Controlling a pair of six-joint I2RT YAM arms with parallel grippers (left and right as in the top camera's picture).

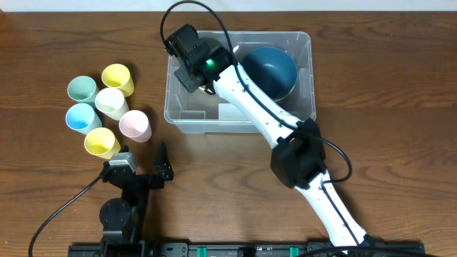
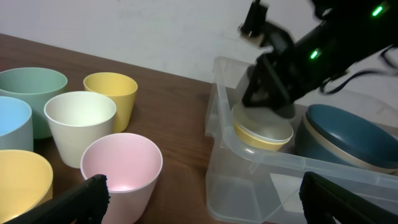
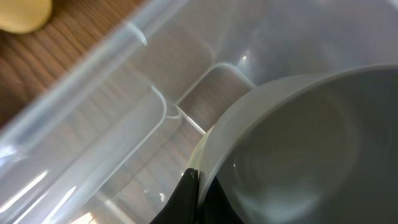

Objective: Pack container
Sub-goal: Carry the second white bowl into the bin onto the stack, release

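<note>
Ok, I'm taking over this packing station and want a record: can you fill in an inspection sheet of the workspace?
Surface: brown wooden table, undamaged where visible.
Job's things: large clear plastic container holds a dark blue bowl; a grey bowl is held over its left end.
Clutter: six plastic cups clustered left of the container: green, blue, cream, pink, two yellow.
Grippers: right gripper shut on the grey bowl's rim; left gripper open, empty, near the cups.
Cables: black cables loop over the container's far rim and trail from the left arm.
Surroundings: white wall behind the table.

pale bowl (image 3: pixel 298 149) partly off-frame
</note>
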